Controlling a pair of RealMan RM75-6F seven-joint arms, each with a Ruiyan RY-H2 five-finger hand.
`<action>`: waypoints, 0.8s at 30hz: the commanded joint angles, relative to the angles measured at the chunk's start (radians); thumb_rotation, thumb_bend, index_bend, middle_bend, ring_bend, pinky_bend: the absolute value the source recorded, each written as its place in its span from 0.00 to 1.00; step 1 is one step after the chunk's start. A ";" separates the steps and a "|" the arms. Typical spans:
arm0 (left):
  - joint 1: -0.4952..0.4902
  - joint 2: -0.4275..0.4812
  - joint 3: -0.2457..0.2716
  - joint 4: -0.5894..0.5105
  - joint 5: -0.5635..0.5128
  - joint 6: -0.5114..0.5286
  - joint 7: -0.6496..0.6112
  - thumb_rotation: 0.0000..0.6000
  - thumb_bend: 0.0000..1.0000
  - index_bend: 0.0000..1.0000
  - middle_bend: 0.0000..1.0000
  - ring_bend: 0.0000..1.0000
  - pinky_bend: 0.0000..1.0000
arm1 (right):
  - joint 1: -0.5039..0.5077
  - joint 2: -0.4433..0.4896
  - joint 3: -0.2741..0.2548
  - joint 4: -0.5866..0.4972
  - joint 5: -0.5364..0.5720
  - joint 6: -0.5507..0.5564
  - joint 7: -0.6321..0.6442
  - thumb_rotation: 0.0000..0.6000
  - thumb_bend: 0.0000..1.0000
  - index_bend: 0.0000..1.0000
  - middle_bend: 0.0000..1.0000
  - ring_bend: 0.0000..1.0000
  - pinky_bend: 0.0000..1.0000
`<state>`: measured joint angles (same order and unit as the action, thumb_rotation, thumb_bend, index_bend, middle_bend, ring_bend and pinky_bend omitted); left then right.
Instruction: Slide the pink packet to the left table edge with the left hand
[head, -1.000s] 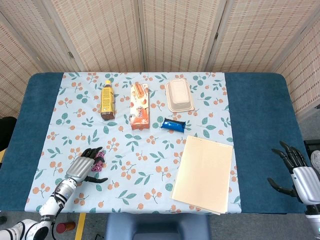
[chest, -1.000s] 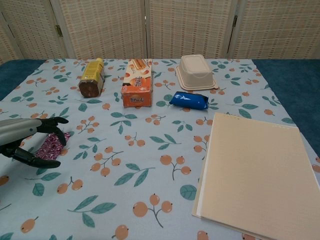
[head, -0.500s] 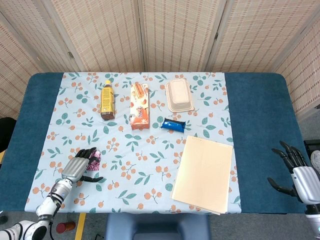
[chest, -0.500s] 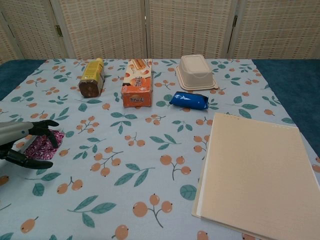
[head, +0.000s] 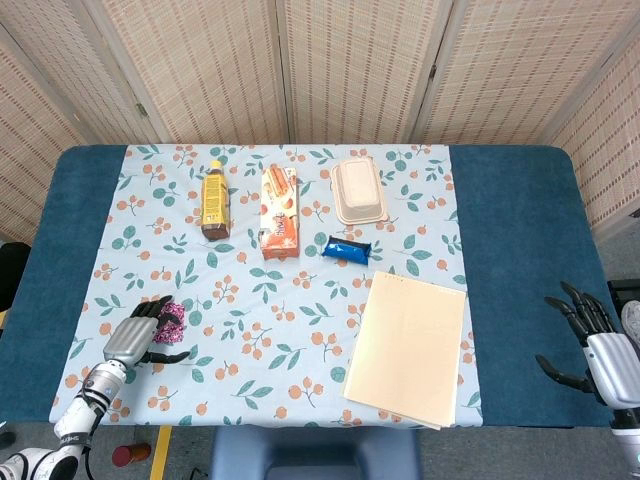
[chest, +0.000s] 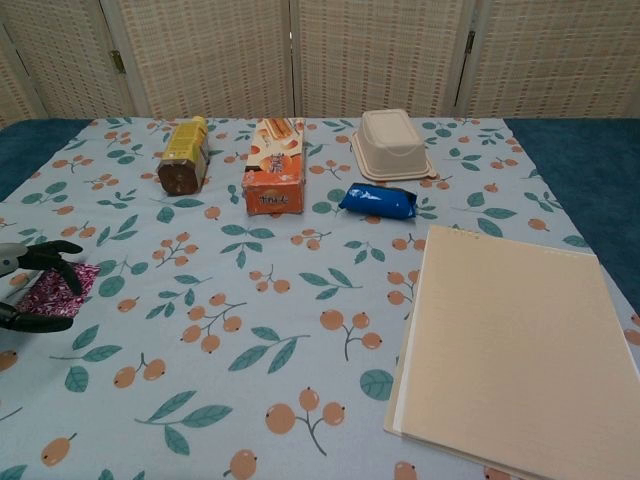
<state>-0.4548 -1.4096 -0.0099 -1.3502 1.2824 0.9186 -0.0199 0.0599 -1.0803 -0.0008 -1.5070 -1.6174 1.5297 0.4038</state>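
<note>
The pink patterned packet (head: 173, 318) (chest: 50, 291) lies flat on the floral cloth near the table's front left. My left hand (head: 132, 337) (chest: 30, 290) rests on it, fingertips over its top and thumb stretched along the cloth below it. Most of the packet is visible in the head view. My right hand (head: 590, 340) hangs off the table's front right corner with its fingers spread and nothing in it; the chest view does not show it.
At the back stand a yellow bottle (head: 214, 200), an orange snack box (head: 281, 211), a beige lidded container (head: 358, 189) and a blue packet (head: 348, 248). A tan folder (head: 408, 346) covers the front right. Blue cloth (head: 60, 260) borders the floral runner on the left.
My left hand has dragged the pink packet leftward across the cloth, toward the left edge. The right hand stays where it was.
</note>
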 joint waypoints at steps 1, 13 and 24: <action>0.000 0.002 0.000 0.002 -0.003 -0.004 0.000 0.51 0.17 0.32 0.00 0.00 0.00 | 0.000 0.001 0.001 -0.001 0.001 0.000 -0.001 1.00 0.28 0.15 0.05 0.00 0.00; 0.019 0.024 0.004 0.026 -0.037 -0.016 0.002 0.51 0.17 0.32 0.00 0.00 0.00 | 0.000 0.003 0.002 -0.008 0.000 0.003 -0.005 1.00 0.28 0.15 0.05 0.00 0.00; 0.044 0.051 0.004 0.046 -0.049 -0.010 -0.023 0.51 0.17 0.32 0.00 0.00 0.00 | 0.000 0.003 0.002 -0.010 -0.002 0.003 -0.007 1.00 0.28 0.15 0.05 0.00 0.00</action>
<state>-0.4115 -1.3591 -0.0053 -1.3045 1.2340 0.9077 -0.0420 0.0594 -1.0769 0.0008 -1.5168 -1.6190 1.5332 0.3969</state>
